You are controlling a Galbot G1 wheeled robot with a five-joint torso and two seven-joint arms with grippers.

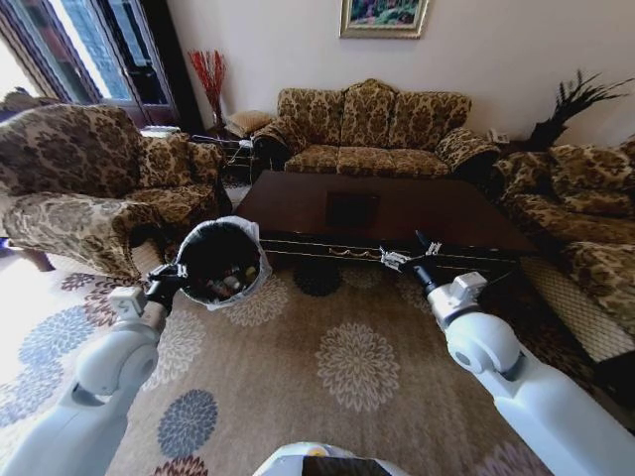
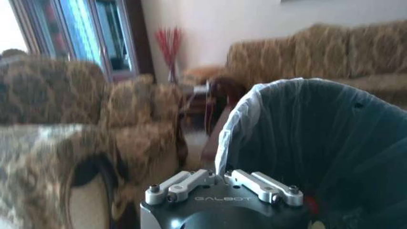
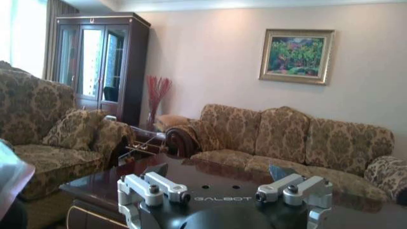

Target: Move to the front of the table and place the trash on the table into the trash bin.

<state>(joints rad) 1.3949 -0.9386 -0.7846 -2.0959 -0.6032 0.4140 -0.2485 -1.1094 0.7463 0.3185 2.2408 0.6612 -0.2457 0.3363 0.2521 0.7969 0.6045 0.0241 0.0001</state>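
Hidden and unclear
You're seeing trash (image 1: 226, 282) inside the trash bin (image 1: 203, 234) too small to identify.

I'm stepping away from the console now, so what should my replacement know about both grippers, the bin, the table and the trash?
Left gripper: shut on the rim of the trash bin, held up off the carpet near the table's front left corner.
Right gripper: jaws open, empty, hovering at the front edge of the table.
Trash: scraps lie in the bottom of the lined bin; individual pieces cannot be told apart.
Done: the tabletop shows no scraps, so clearing looks complete.
Left: probably only setting the bin down and releasing it; check the far side of the table first.
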